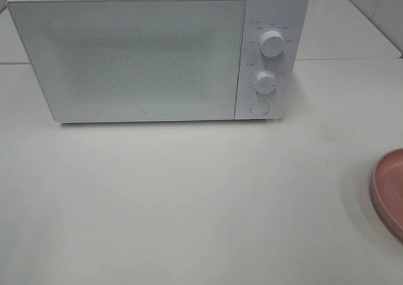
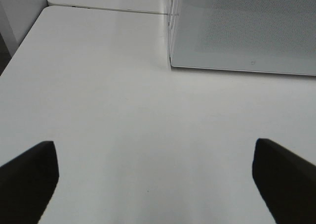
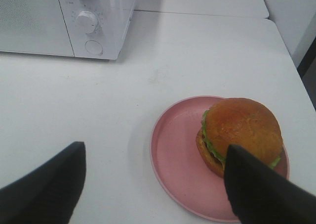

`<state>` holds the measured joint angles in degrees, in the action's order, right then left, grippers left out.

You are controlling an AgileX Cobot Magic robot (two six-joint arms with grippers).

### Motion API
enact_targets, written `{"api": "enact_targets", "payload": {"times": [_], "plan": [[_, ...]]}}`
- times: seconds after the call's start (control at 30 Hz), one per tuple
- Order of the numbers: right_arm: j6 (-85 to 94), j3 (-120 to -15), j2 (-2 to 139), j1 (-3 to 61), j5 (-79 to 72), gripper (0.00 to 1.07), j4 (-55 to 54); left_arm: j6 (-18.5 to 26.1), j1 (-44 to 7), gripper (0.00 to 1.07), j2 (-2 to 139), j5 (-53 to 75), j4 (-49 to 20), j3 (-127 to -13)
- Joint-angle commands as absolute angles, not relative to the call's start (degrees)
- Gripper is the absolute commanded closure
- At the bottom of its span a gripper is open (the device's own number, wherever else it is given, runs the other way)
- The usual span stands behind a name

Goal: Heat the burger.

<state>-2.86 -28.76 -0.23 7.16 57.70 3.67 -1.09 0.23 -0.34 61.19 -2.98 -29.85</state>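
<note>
The microwave [image 1: 157,52] is sitting at the back of the white table [image 1: 189,203] with its door shut, two knobs and a round button stacked down its right panel. Neither arm is showing in the high view. The left gripper [image 2: 155,184] is hovering over bare tabletop in front of the microwave's left corner, angled down and forward — its two dark fingers [image 2: 27,182] are standing wide apart with nothing between them. The right gripper [image 3: 153,189] is hanging above the table's right side, tilted toward the pink plate [image 3: 173,159]; its jaws are spread too, empty. The burger [image 3: 242,135] is resting on that plate's far half — one right finger [image 3: 261,189] is overlapping its near edge in view, contact unclear.
</note>
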Motion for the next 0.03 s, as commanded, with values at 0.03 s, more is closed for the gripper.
{"api": "enact_targets", "payload": {"times": [0.03], "plan": [[-2.3, -28.6, -1.8, 6.8, 57.1, 0.32, 3.6, -1.0, 0.4, 0.06, -1.7, 61.2, -3.0, -29.6]]}}
